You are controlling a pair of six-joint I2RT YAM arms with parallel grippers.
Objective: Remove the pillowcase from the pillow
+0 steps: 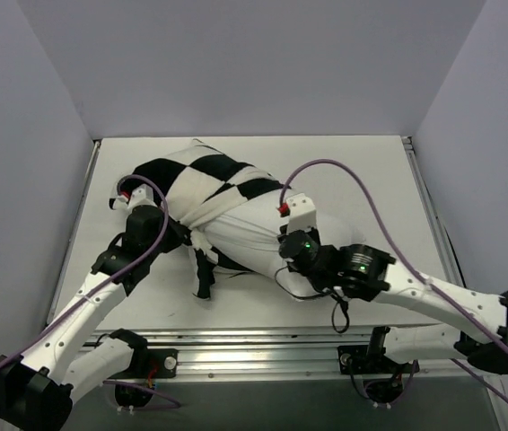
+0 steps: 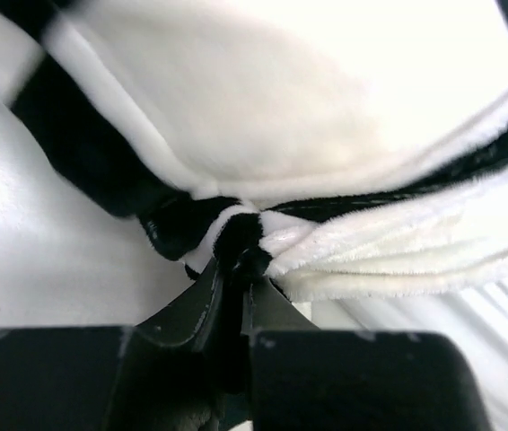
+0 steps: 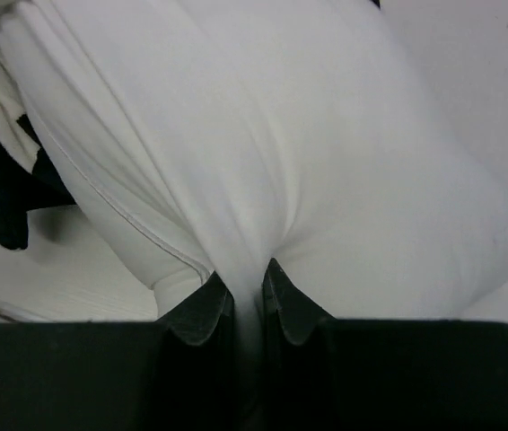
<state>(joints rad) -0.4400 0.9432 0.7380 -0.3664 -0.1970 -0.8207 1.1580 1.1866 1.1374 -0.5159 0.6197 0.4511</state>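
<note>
The black-and-white checkered pillowcase (image 1: 205, 180) covers the far left part of the pillow and is bunched into a band across its middle. The plain white pillow (image 1: 254, 235) sticks out bare toward the front right. My left gripper (image 1: 185, 235) is shut on a gathered edge of the pillowcase (image 2: 236, 238) at the pillow's left side. My right gripper (image 1: 287, 241) is shut on a pinch of the white pillow fabric (image 3: 247, 260) at the bare end. A loose black strip of the case hangs down toward the front in the top view.
The white table (image 1: 362, 171) is walled by grey panels at the back and both sides. A metal rail (image 1: 254, 346) with the arm bases runs along the near edge. Purple cables loop above both arms.
</note>
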